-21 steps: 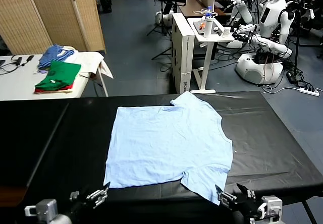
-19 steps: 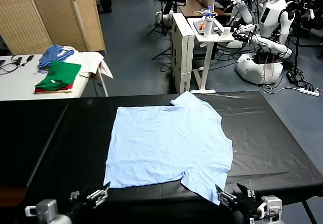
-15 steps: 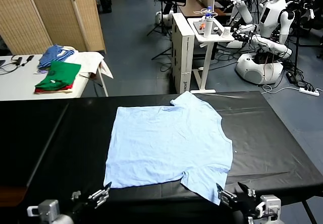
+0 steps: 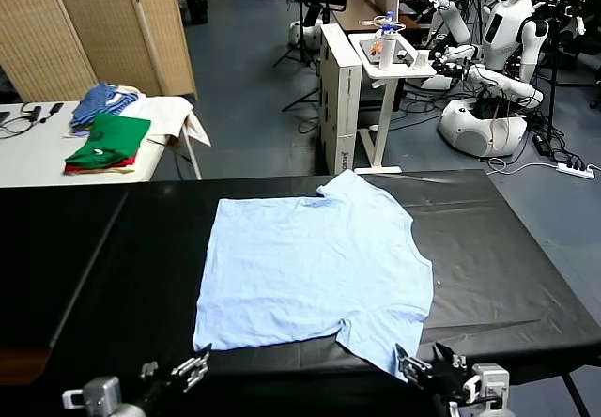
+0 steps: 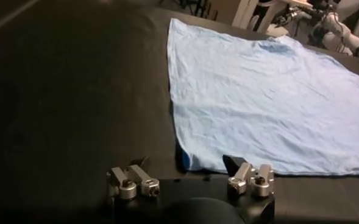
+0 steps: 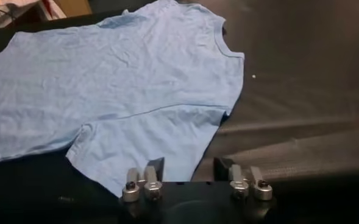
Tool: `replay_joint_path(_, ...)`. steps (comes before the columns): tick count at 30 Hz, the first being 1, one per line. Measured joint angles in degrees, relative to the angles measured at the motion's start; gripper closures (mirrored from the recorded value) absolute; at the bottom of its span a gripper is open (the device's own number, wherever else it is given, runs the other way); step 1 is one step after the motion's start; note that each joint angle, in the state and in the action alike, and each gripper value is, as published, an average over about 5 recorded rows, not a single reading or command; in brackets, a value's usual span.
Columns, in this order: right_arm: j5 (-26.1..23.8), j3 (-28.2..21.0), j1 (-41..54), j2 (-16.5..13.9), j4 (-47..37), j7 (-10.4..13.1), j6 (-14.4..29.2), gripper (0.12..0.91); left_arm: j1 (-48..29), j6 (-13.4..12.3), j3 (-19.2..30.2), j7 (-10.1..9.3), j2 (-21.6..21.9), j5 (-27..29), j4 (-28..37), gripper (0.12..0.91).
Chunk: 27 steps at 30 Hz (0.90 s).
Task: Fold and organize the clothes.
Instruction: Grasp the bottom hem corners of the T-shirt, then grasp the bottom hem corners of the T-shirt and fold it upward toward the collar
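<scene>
Desk: Status on the fold?

Operator: I judge it not yet begun. The light sky-blue short-sleeved cotton T-shirt (image 4: pixel 315 271) lies spread flat, plain side up, mid-way across the black-covered table (image 4: pixel 498 248). My left gripper (image 4: pixel 188 372) sits at the near edge by the shirt's near left corner, fingers apart and empty. My right gripper (image 4: pixel 427 365) sits at the near right sleeve, fingers narrowly apart, holding nothing.

Desk: Next move?

Operator: I'd ease both forward, pinch the near edge and carry it toward the far side.

Desk: Anything in the way?

Operator: Nothing on the cloth. The green and red folded garments (image 4: pixel 108 145) and the blue-and-white striped bundle (image 4: pixel 101 100) sit on a white side table (image 4: pixel 38 149), far left, well apart.
</scene>
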Motion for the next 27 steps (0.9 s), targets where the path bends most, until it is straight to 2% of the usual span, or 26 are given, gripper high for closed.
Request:
replay_joint_path(3,0.0,0.4,-0.7,-0.2,0.8,0.1,0.2,0.885,-0.1,-0.1,0.1,0.02,0.0,0.0,0.1,0.815)
replay_joint_path(6,0.0,1.0,-1.7,-0.4,2.0,0.5,-0.3,0.885,-0.1,-0.4,0.2,0.01,-0.1,0.2,0.0,0.869)
replay_joint_path(11,0.0,1.6,-4.3,-0.3,4.3,1.1,-0.8,0.885,0.8,-0.8,-0.1,-0.28,-0.3,1.1,-1.0,0.884)
replay_joint_path(16,0.0,1.5,-5.8,0.1,5.7,0.8,1.1,0.885,2.9,-1.5,-1.0,-0.95,-0.8,2.4,-2.9,0.884)
replay_joint_path(23,0.2,1.9,-2.7,-1.3,3.9,-2.7,6.6,0.885,6.6,-2.8,-2.5,-1.79,-2.2,2.7,-6.3,0.884)
replay_joint_path(27,1.1,1.2,1.6,-2.8,1.2,-4.3,9.3,0.885,6.8,-4.9,-2.6,-1.72,-3.2,4.1,-6.7,0.884)
